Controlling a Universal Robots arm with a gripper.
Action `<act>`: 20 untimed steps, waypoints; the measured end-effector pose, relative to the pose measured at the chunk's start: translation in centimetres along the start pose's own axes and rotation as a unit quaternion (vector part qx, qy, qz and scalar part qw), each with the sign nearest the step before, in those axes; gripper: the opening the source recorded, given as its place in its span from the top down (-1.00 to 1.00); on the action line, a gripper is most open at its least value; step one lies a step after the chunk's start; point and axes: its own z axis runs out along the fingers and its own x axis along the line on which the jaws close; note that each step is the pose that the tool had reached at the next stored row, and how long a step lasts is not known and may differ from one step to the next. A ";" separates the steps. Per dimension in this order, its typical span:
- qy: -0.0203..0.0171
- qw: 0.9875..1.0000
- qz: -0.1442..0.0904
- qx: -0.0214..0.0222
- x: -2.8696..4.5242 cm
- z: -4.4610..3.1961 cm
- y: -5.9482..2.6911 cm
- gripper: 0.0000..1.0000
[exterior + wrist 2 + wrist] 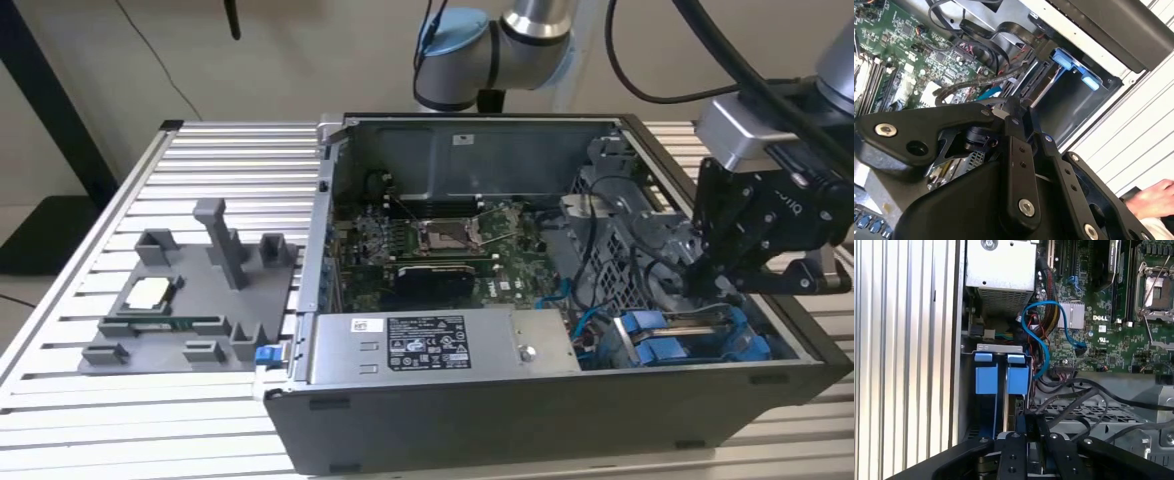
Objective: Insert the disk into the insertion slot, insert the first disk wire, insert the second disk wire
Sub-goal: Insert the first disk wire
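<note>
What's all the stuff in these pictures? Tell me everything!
computer case: one, dark grey, open, centre.
circuit board: one, green, inside the case.
power-supply box: one, grey, inside the case's near side.
insertion slot: one, blue rails, case's corner at the exterior view's right.
cable: one, blue, looping over the board.
tray: one, grey, at the exterior view's left.
table: one, silver slats.
hand: one, person's, outside the case.
gripper: one, black, over the insertion slot.
</note>
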 end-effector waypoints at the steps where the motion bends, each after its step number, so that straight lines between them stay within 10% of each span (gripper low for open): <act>1: 0.000 1.000 0.000 -0.001 0.09 0.11 -0.08 0.61; 20: -0.014 1.000 0.013 -0.002 0.78 2.24 -2.15 0.61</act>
